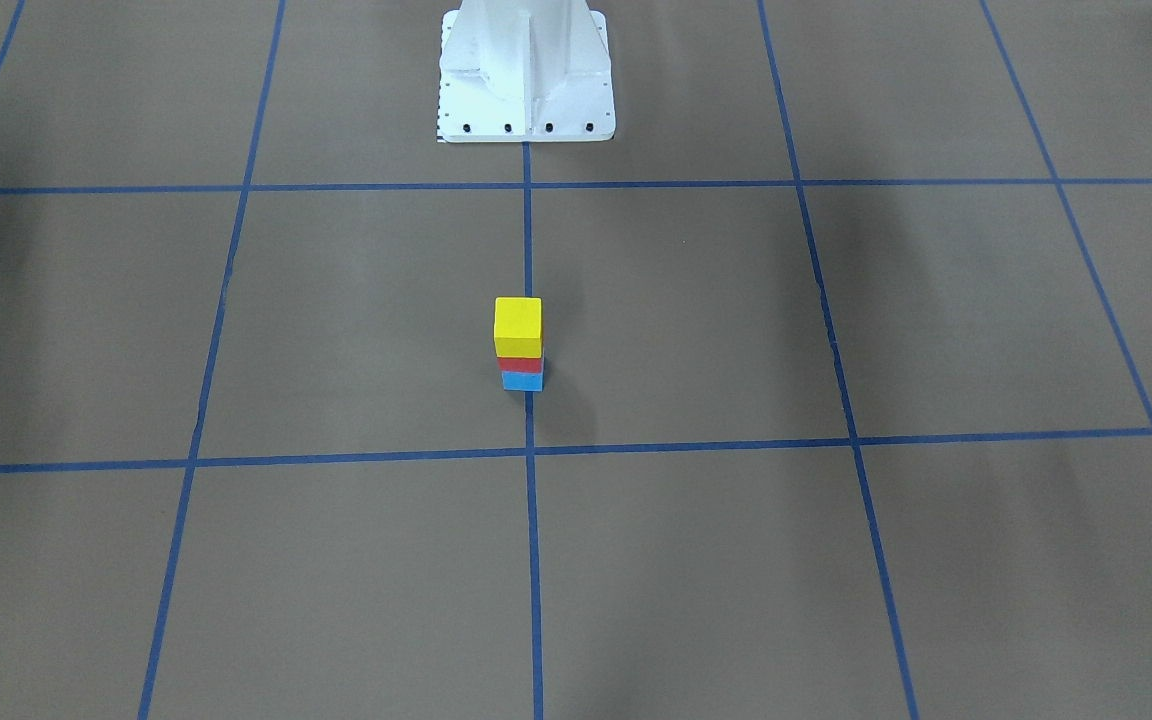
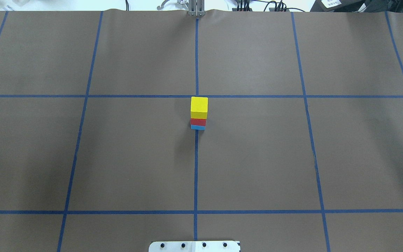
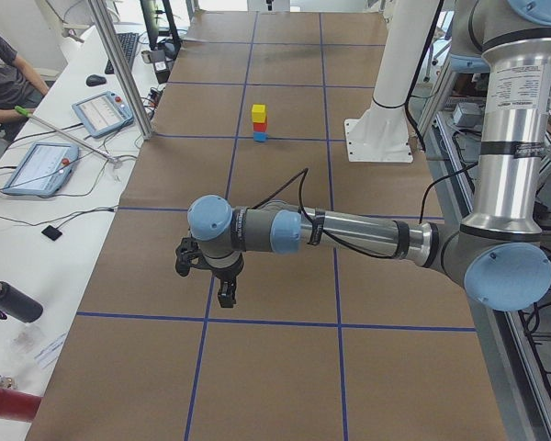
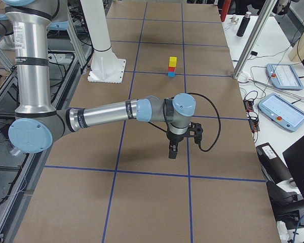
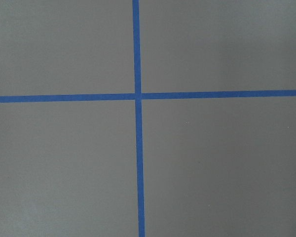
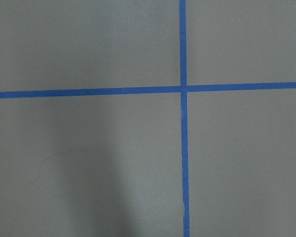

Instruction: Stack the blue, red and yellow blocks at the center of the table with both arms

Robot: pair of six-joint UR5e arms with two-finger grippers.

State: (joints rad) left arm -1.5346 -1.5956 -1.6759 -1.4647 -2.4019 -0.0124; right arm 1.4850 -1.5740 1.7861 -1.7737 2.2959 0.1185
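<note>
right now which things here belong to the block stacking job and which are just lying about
Job:
yellow block on top
red block in the middle
blue block at the bottom
left end effector
right end effector

Lying about, on the side bench:
near tablet
far tablet
black bottle

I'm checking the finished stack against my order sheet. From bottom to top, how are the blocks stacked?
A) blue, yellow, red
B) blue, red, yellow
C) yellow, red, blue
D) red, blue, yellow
B: the blue block sits on the table, the red block rests on it, and the yellow block is on top.
</note>
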